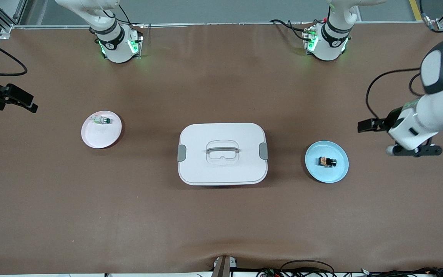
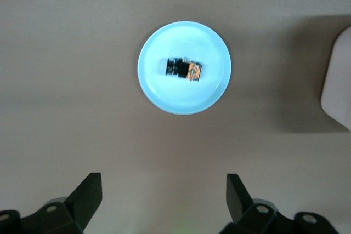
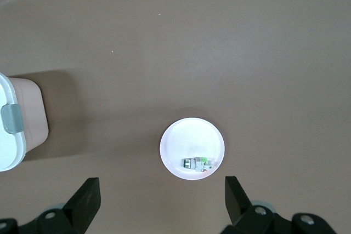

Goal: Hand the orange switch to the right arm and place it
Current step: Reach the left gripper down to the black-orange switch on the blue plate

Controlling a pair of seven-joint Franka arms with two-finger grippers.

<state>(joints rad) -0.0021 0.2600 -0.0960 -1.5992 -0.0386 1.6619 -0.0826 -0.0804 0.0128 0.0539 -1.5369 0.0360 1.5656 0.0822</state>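
- Orange switch (image 1: 327, 162) lying on its side in the middle of the blue plate (image 1: 340, 171), toward the left arm's end of the worktop (image 1: 221, 223); untouched.
- Left end effector (image 2: 163, 201) up in the air over bare worktop just beside the blue plate, fingers spread wide, nothing between them.
- Right end effector (image 3: 162, 201) at the other end, over worktop near the white plate (image 3: 174, 145), jaws likewise wide and empty; waiting.
- White part with green tip (image 1: 102, 120) resting on the white plate; a look-alike in size, so a mix-up risk if colour goes unchecked.
- White lidded box (image 1: 222, 153) between the two plates, lid on; probable obstacle under any mid-air handover, with clipping likely on a low crossing.
- Main risk, judged: tiny part on a smooth, shallow dish. Off-centre closing likely to flick it off the plate or drag the plate.
- Second risk: switch lying flat, fingertips liable to strike the plate before closing.
- Third risk: handover. So small a part leaves little free surface for the second grip; early release by the left means a drop onto the box or worktop.
- Placement spot not evident.
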